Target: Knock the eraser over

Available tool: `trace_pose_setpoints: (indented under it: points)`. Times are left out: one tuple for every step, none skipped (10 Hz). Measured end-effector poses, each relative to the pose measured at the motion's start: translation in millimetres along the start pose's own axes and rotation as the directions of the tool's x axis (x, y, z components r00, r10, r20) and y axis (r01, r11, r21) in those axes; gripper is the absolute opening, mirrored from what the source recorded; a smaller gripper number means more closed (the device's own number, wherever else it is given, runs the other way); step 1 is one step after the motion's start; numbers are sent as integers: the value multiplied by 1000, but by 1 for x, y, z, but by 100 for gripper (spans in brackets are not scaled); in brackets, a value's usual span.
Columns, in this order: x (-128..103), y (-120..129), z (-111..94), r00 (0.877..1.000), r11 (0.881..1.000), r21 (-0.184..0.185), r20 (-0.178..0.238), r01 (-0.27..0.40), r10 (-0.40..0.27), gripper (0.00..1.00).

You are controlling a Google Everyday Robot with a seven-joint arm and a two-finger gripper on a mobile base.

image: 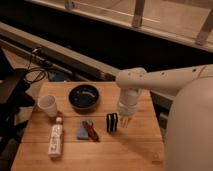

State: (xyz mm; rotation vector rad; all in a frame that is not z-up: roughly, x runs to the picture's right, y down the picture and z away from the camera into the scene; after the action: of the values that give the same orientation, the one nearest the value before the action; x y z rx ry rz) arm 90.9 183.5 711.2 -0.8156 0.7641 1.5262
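The eraser (111,122), a small black block with white stripes, stands upright on the wooden table (135,150), right of centre. My gripper (125,120) hangs from the white arm (165,80) that reaches in from the right. It sits just to the right of the eraser, close beside it, well above the table surface. It does not touch the eraser.
A black bowl (84,96) sits at the back centre. A white cup (48,105) stands at the left. A white bottle (55,140) lies at the front left. A blue and red item (87,129) lies just left of the eraser.
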Motion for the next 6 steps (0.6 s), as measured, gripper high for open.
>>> trace_pose_setpoints:
  points:
    - [3,15,3,999,999,-13,-12,38,-39,0]
    - [2,23,2,998,998,-31,-2,59,-59,0]
    - [-1,28,-1,998,997,-47,11,69,-68,0]
    - [-11,40,-8,995,994,-67,49,89,-86,0]
    - [-18,46,-13,992,993,-69,81,101,-95,0]
    - [-31,55,-22,985,991,-72,135,114,-104,0]
